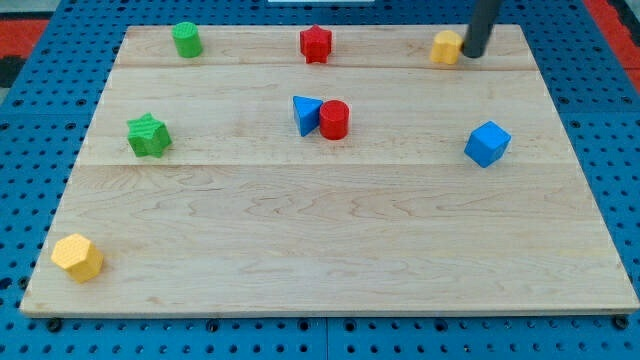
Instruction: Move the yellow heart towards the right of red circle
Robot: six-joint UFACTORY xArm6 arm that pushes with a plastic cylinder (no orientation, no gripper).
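The yellow heart (446,47) sits near the view's top right on the wooden board (330,240). My tip (472,55) touches its right side; the dark rod rises out of the view's top. The red circle (334,120), a short cylinder, stands near the board's middle, well to the lower left of the heart. A blue triangle (305,114) touches the red circle's left side.
A red star-like block (316,44) is at top centre, a green cylinder (187,40) at top left, a green star (149,136) at the left, a blue cube (487,144) at the right, and a yellow hexagon (78,258) at bottom left.
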